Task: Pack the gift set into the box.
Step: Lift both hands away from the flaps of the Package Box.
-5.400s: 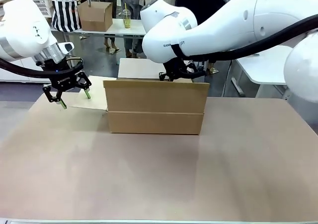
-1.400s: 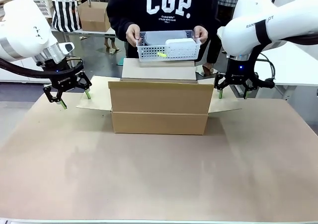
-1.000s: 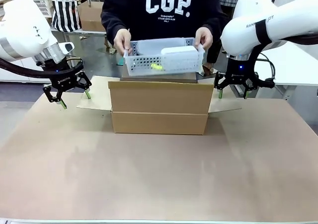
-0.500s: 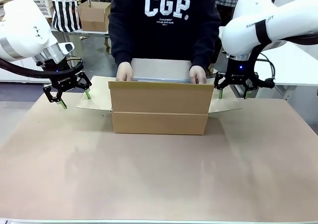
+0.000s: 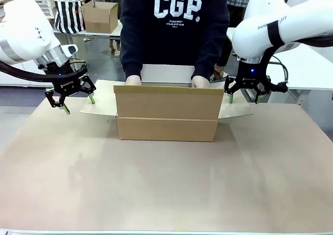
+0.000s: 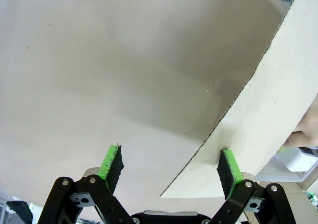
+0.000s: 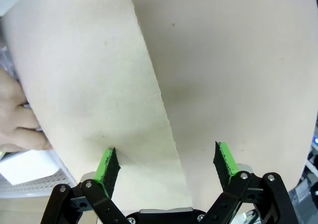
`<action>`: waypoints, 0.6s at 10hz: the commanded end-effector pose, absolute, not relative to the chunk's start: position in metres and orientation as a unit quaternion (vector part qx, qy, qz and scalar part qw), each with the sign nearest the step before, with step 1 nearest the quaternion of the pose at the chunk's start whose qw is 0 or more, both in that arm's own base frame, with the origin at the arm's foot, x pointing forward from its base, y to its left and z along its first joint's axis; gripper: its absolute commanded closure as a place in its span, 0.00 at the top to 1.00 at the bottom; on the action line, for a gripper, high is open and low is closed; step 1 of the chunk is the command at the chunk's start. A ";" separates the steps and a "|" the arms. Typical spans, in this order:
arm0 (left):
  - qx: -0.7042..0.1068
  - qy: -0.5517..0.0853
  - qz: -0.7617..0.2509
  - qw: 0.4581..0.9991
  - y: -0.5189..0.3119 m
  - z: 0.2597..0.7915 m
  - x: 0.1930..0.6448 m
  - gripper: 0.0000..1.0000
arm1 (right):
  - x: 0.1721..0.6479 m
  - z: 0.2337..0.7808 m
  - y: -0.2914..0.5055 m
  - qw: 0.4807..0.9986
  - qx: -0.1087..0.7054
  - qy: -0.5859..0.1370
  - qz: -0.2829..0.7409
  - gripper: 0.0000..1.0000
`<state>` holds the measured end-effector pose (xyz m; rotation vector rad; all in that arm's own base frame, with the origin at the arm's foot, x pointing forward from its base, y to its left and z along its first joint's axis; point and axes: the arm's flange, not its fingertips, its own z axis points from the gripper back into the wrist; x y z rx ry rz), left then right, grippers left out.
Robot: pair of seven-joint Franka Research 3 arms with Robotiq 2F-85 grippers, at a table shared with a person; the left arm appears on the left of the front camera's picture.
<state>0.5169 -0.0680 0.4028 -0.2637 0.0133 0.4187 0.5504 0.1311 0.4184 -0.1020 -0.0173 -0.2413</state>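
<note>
The box stands open at the table's middle, its side flaps spread outward. A person behind it has both hands down inside its rim. From the front the gift set is hidden in the box; a white perforated basket corner with a white item shows in the left wrist view and the right wrist view, under the person's fingers. My left gripper hangs open over the left flap. My right gripper hangs open over the right flap. Each flap's edge runs between the fingers.
A striped bag and a small brown carton sit on a far table at the back left. A white table stands behind my right arm. The brown tabletop stretches wide in front of the box.
The person lowered the white basket into the box; their hands now rest at its rim. My right arm earlier withdrew from over the box to the right flap. The left arm stayed put.
</note>
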 end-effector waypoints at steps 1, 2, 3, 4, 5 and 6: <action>-0.121 0.004 0.214 0.969 -0.068 0.405 0.517 1.00 | 0.552 0.422 0.130 0.991 -0.059 -0.009 -0.118 1.00; -0.121 0.004 0.214 0.969 -0.068 0.405 0.517 1.00 | 0.552 0.422 0.130 0.991 -0.059 -0.009 -0.118 1.00; -0.121 0.004 0.214 0.969 -0.068 0.405 0.517 1.00 | 0.552 0.422 0.130 0.991 -0.059 -0.009 -0.118 1.00; -0.121 0.004 0.214 0.969 -0.068 0.405 0.517 1.00 | 0.552 0.422 0.130 0.991 -0.059 -0.009 -0.118 1.00; -0.121 0.004 0.214 0.969 -0.068 0.405 0.517 1.00 | 0.552 0.422 0.130 0.991 -0.059 -0.009 -0.118 1.00; -0.121 0.004 0.214 0.969 -0.068 0.405 0.517 1.00 | 0.552 0.422 0.130 0.991 -0.059 -0.009 -0.118 1.00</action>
